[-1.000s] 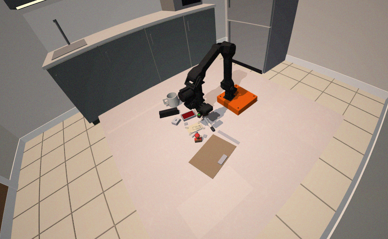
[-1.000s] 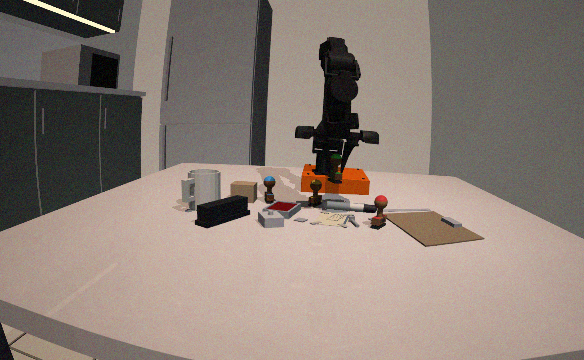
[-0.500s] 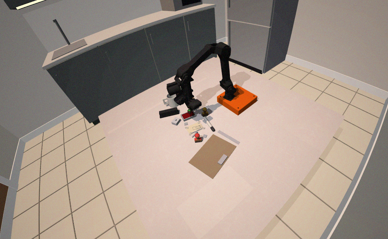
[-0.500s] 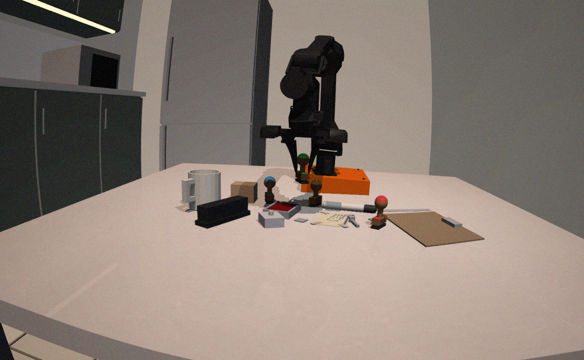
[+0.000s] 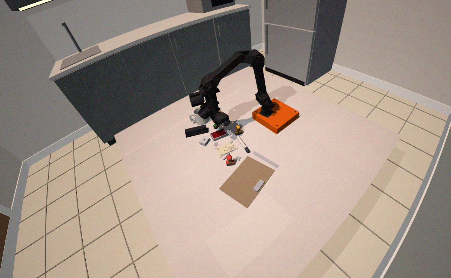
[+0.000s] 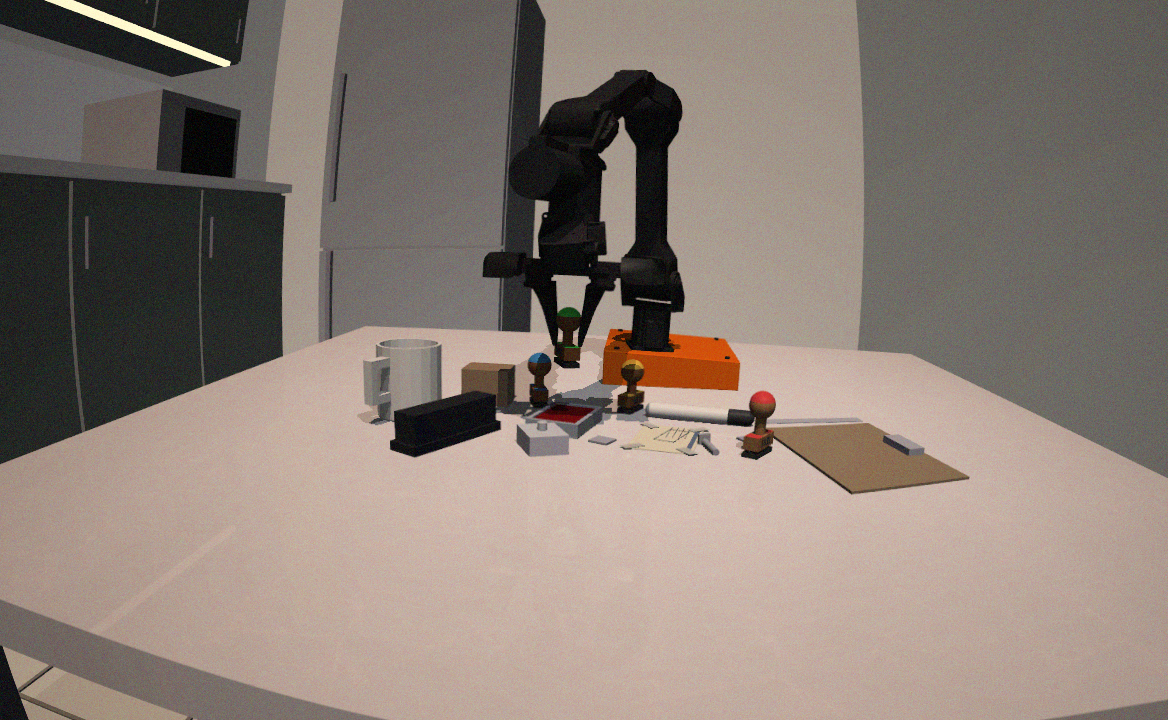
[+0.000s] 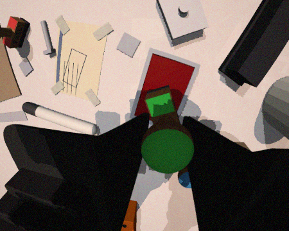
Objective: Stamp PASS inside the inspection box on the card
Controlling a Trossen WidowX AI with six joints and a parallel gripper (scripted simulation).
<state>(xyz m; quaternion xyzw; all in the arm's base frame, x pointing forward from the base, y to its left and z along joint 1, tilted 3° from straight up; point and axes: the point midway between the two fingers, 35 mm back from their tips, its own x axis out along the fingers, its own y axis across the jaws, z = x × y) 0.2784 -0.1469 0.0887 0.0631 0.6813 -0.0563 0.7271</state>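
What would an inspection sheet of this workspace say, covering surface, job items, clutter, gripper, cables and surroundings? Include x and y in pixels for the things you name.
Surface: pale bench top (image 5: 172, 179) (image 6: 498, 555), no spill seen.
Job's things: green-topped stamp (image 6: 568, 335) (image 7: 167, 151) held above the red ink pad (image 5: 219, 134) (image 6: 564, 413) (image 7: 170, 72); card (image 5: 225, 149) (image 7: 96, 67) taped, its box unprinted.
Clutter: mug (image 5: 202, 117) (image 6: 413, 380), marker (image 5: 243, 143) (image 6: 688, 412) (image 7: 65, 119), clipboard (image 5: 242, 179) (image 6: 857, 454), three other stamps.
Gripper (image 6: 568, 344) (image 7: 165, 120): shut on the green-topped stamp.
Cables: nothing seen.
Surroundings: counter (image 5: 144, 31) (image 6: 123, 171), fridge (image 5: 287, 51) (image 6: 418, 161).

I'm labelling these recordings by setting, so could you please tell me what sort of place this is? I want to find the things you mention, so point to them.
Probably a kitchen: a counter with dark cabinets (image 5: 144, 72) (image 6: 6, 295), a tall fridge (image 5: 289, 48) (image 6: 418, 134) and what looks like a microwave (image 5: 204, 6) (image 6: 136, 134) stand beyond the table.
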